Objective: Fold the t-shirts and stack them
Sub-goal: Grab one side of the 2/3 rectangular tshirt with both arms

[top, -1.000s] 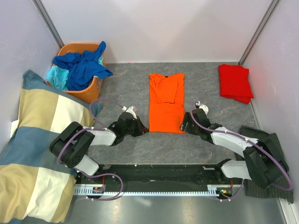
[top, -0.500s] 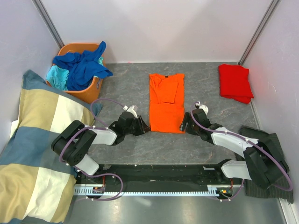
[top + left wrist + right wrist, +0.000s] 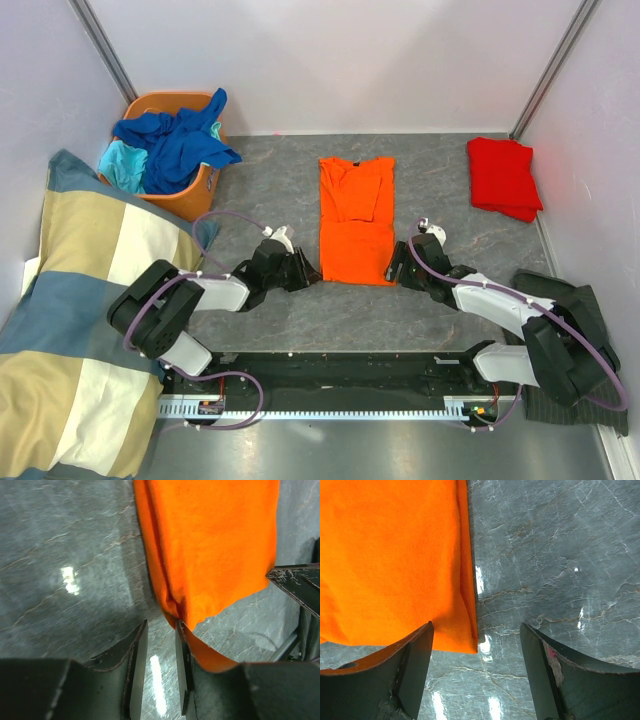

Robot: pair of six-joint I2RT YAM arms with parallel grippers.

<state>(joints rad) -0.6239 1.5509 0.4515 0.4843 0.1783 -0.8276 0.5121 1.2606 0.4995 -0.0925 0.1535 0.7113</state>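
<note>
Several things could go wrong from here, biggest first. The table (image 3: 270, 190) has a glossy grey top, so we judge that cloth pushed rather than lifted will slide and bunch. The checked blanket (image 3: 80, 300) lies along the left side, just beside the left arm (image 3: 190, 295); a wide swing of that arm could drag it.

The orange t-shirt (image 3: 355, 220) lies in the middle of the table, folded into a long strip, collar far and hem near. If only one hem corner is caught, the fold would come out skewed. If only the top layer is pinched, the strip would fall open.

The blue t-shirts (image 3: 175, 140) and the turquoise t-shirt (image 3: 122, 162) sit heaped in the basket (image 3: 203, 190) at far left. The red t-shirt (image 3: 503, 177) lies folded at far right, well apart from both tools.

The left tool (image 3: 308, 272) is at the near left hem corner. Its jaws stand only a little apart, table showing in the gap and nothing held, while the orange corner drapes against the outer face of one finger (image 3: 183, 675). Closing there, we think, it would pinch air and nudge the hem.

The right tool (image 3: 397, 270) is wide open and empty, the near right corner lying between its fingers. Shutting on the edge alone, it could lose the cloth on lifting.
</note>
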